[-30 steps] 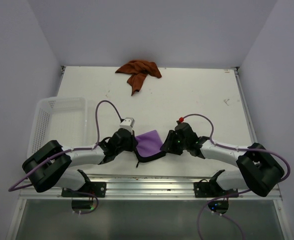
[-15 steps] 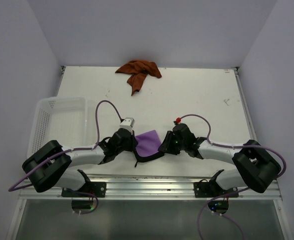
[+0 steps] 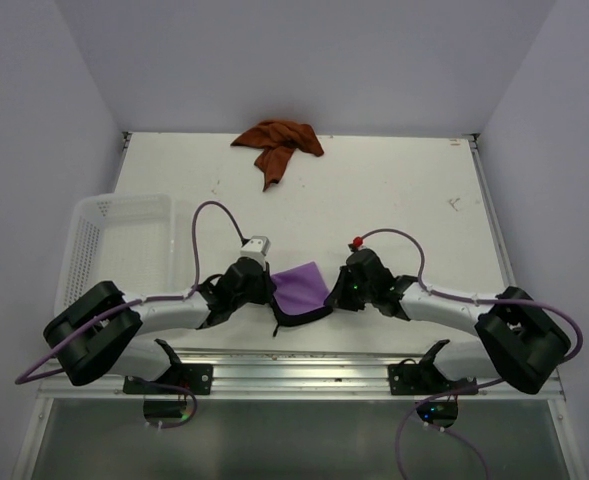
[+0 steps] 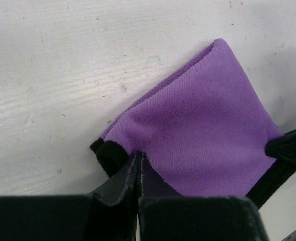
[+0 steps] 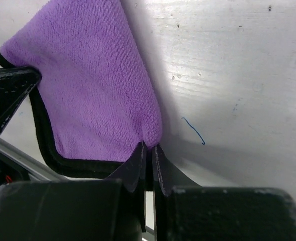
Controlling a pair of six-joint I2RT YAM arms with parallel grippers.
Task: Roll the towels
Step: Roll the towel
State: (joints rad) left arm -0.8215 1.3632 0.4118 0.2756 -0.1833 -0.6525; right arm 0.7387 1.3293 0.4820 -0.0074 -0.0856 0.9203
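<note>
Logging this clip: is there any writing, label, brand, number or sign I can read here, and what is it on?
None: no readable text in any view.
Table: only a short blue pen stroke and a faint teal mark, neither forming a letter or number.
Purple towel, orange towel, white basket: no label or brand visible.

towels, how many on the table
2: purple towel at the near edge, held by left pincer and right pincer; orange towel crumpled at the far edge.
</note>
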